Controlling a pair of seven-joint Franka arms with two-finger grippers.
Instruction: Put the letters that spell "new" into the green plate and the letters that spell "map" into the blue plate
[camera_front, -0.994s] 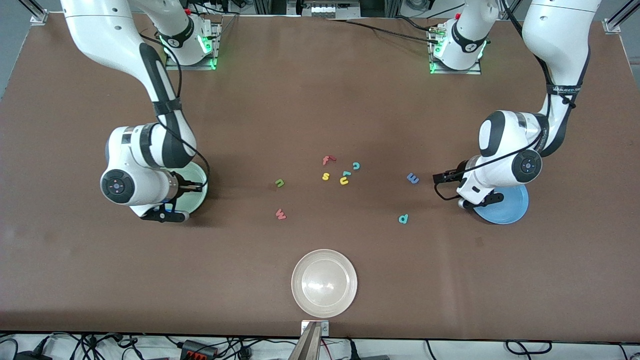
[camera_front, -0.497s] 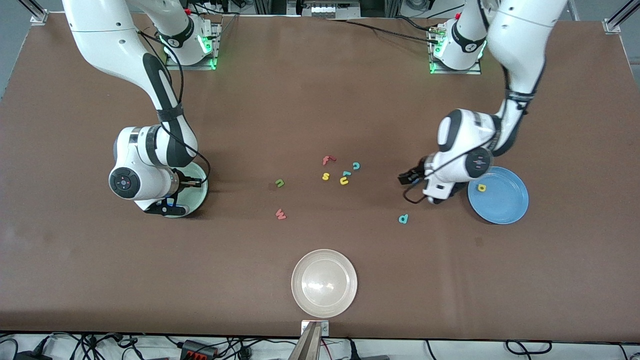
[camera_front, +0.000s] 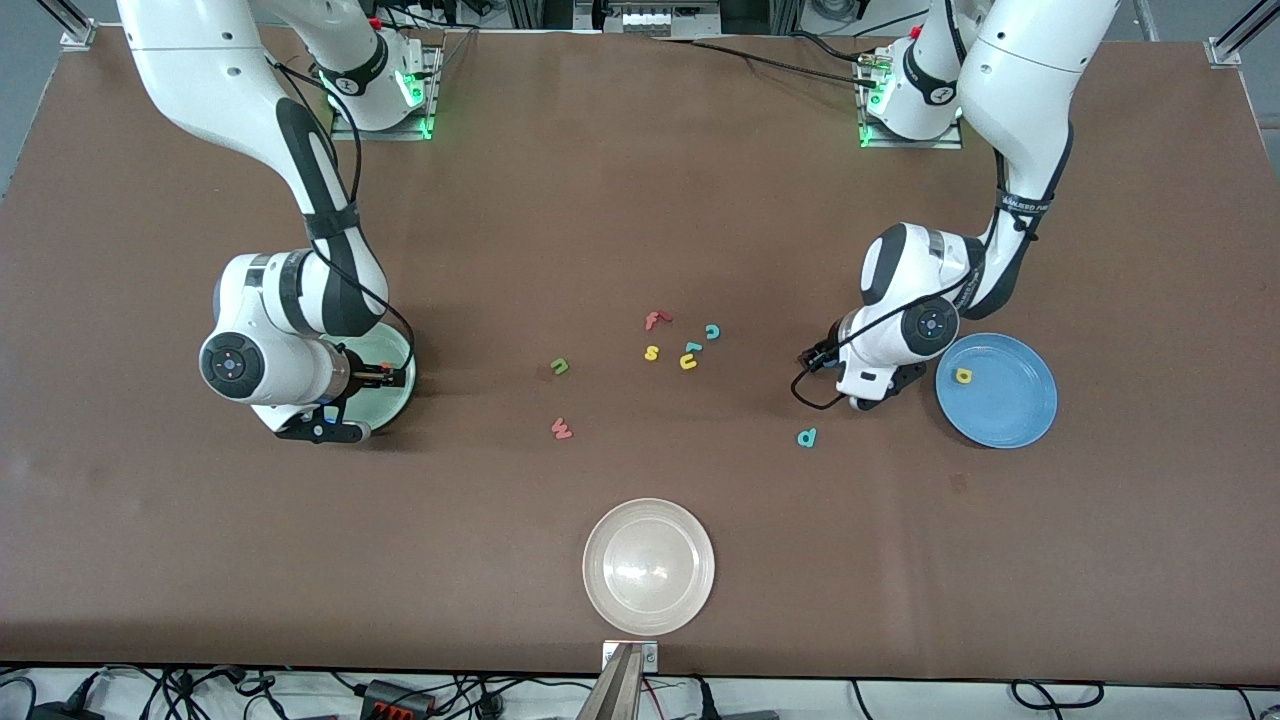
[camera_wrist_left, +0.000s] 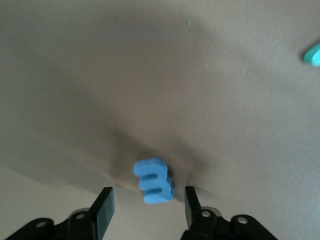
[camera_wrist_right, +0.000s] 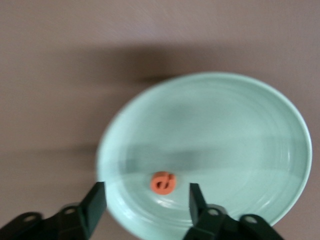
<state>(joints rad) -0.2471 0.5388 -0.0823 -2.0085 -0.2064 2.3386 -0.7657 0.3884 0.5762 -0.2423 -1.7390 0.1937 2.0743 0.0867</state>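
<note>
I am lowering my left jaws (camera_wrist_left: 146, 210) around the blue m (camera_wrist_left: 154, 180), just beside the blue plate (camera_front: 1010, 415) toward the middle of the worktop (camera_front: 640, 220); they are standing apart, the m lying between them, its long axis running along the gap. My right jaws (camera_wrist_right: 146, 205), also apart, are hanging over the green plate (camera_wrist_right: 240, 115), the orange e (camera_wrist_right: 163, 182) lying in it. The front view is hiding both letters and alone shows the yellow a (camera_front: 964, 376) in the blue plate.

You can't see most of the green plate (camera_front: 398, 372); the right arm covers it in the front view.
</note>
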